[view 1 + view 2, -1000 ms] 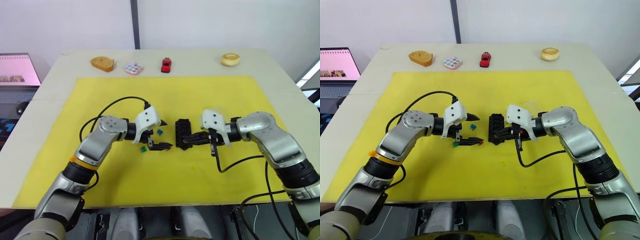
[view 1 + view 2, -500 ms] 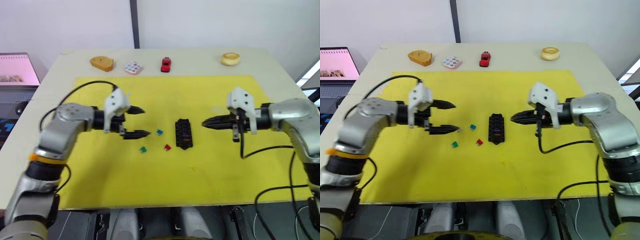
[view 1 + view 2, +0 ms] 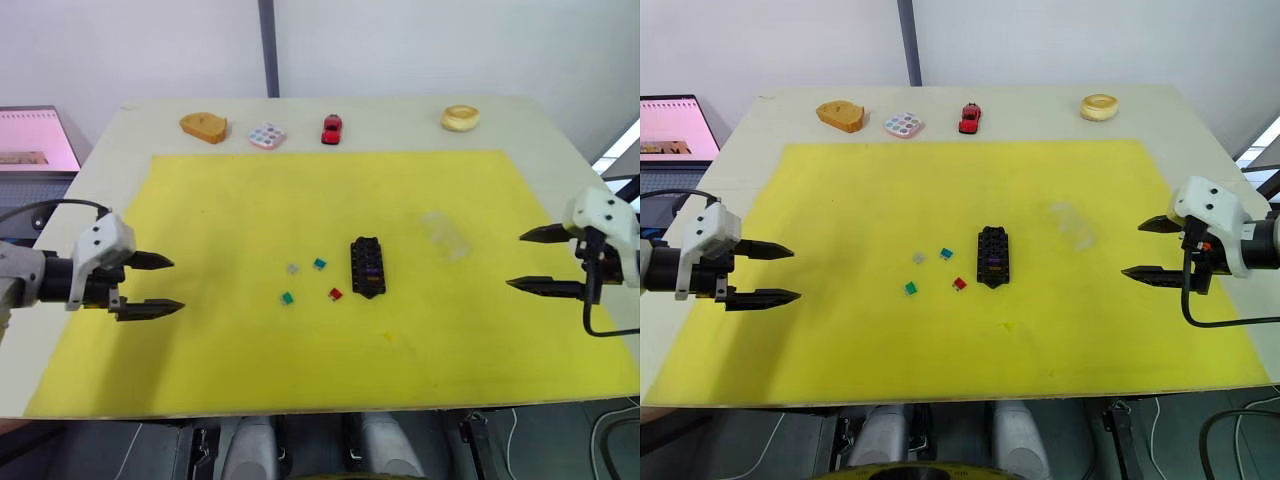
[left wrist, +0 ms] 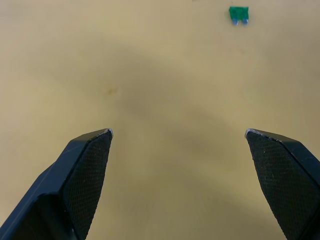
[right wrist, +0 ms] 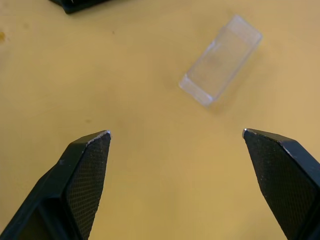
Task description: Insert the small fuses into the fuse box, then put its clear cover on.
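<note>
Small black plastic fuse box (image 3: 367, 266) mid yellow mat (image 3: 220, 190). Four tiny plastic fuses lie left of it: grey (image 3: 293, 268), teal (image 3: 319, 264), green (image 3: 287, 298), red (image 3: 335, 294). Faint clear plastic cover (image 5: 220, 60) right of box. Left gripper (image 3: 157, 285), right gripper (image 3: 537, 260) far out at mat edges, fingers spread wide, holding nothing. Risk: tiny fuses slip from big fingers; see-through cover easy to miss.

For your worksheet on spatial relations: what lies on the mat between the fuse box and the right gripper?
The clear cover lies between the fuse box and the right gripper, seen in the left eye view.

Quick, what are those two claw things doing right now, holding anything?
Left tool: open, holding nothing, over the yellow mat.
Right tool: open, holding nothing, over the mat.
</note>
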Controlling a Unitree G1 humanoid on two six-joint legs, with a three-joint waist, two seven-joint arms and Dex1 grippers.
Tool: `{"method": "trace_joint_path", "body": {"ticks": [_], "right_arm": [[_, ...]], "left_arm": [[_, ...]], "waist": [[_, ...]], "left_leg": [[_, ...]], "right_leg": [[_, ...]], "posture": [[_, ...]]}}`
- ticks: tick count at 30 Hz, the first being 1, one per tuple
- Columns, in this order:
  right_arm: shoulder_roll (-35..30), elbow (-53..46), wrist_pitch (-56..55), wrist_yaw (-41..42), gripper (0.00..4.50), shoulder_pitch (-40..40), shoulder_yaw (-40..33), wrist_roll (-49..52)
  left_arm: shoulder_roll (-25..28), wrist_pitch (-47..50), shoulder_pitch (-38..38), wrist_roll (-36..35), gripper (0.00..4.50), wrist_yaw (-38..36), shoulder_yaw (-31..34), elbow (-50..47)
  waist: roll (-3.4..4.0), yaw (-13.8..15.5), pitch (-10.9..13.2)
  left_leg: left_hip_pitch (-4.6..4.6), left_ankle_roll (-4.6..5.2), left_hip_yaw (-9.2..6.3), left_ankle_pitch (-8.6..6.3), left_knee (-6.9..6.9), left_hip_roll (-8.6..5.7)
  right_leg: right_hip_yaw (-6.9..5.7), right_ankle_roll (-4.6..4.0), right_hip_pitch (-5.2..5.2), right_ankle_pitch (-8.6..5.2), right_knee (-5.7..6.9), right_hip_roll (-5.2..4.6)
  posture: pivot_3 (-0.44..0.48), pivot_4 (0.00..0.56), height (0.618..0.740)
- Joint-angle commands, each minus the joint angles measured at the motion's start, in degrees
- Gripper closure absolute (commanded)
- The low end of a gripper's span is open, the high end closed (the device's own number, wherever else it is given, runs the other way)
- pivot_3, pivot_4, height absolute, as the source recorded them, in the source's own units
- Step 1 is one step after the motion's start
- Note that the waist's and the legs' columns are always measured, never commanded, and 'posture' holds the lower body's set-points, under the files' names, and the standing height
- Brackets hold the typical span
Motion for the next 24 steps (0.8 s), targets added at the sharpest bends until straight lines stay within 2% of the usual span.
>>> {"method": "trace_joint_path", "body": {"ticks": [1,7,11,14,20,24], "right_arm": [[-0.6,-1.7,-0.6,-1.1,0.03,-1.6,-1.7,0.5],[1.4,-6.8,2.5,-3.1,0.03,-6.2,2.1,2.7],[7.1,-18.1,8.3,-5.6,0.03,-14.9,9.4,8.1],[10.4,-21.2,10.3,-7.1,0.03,-18.3,12.7,9.2],[15.3,-23.8,11.1,-10.0,0.0,-21.7,17.8,9.1],[17.0,-25.4,12.7,-11.8,0.0,-22.3,19.1,9.6]], "left_arm": [[0.9,-0.7,-1.6,-0.6,0.0,-0.2,1.1,-0.8],[-1.7,3.3,-5.2,-4.1,0.0,-1.4,-2.7,-4.3],[-6.9,13.2,-10.2,-10.7,0.0,-2.0,-8.6,-7.2],[-8.7,17.1,-13.3,-11.6,0.0,-3.3,-12.1,-4.5],[-13.9,23.6,-20.1,-11.9,2.91,-3.0,-17.9,1.4],[-16.9,26.0,-24.2,-10.7,2.91,-3.0,-20.2,8.4]], "waist": [[0.03,-0.1,0.0],[0.07,-0.1,0.0],[0.06,-0.1,0.0],[0.06,0.0,0.0],[0.04,0.3,0.0],[0.04,0.3,0.0]], "left_leg": [[0.0,0.0,0.01,0.0,-0.02,0.0],[-0.01,0.0,0.04,0.0,-0.05,0.0],[-0.04,0.01,0.06,0.01,-0.03,0.0],[-0.07,0.01,0.04,0.01,-0.01,0.01],[-0.12,0.03,0.03,0.01,0.15,-0.16],[-0.13,0.05,-0.01,0.01,0.2,-0.18]], "right_leg": [[0.0,-0.01,0.0,0.0,0.0,0.0],[0.02,-0.01,-0.01,0.0,0.01,0.03],[0.07,0.0,-0.04,0.0,0.07,0.23],[0.08,0.02,-0.07,0.01,0.11,0.37],[0.08,0.03,-0.03,0.01,0.11,0.36],[0.07,0.05,0.0,0.02,0.11,0.38]], "posture": [[0.0,0.15,0.74],[0.0,0.15,0.74],[0.0,0.15,0.74],[0.0,0.15,0.74],[0.0,0.15,0.74],[0.0,0.15,0.74]]}}
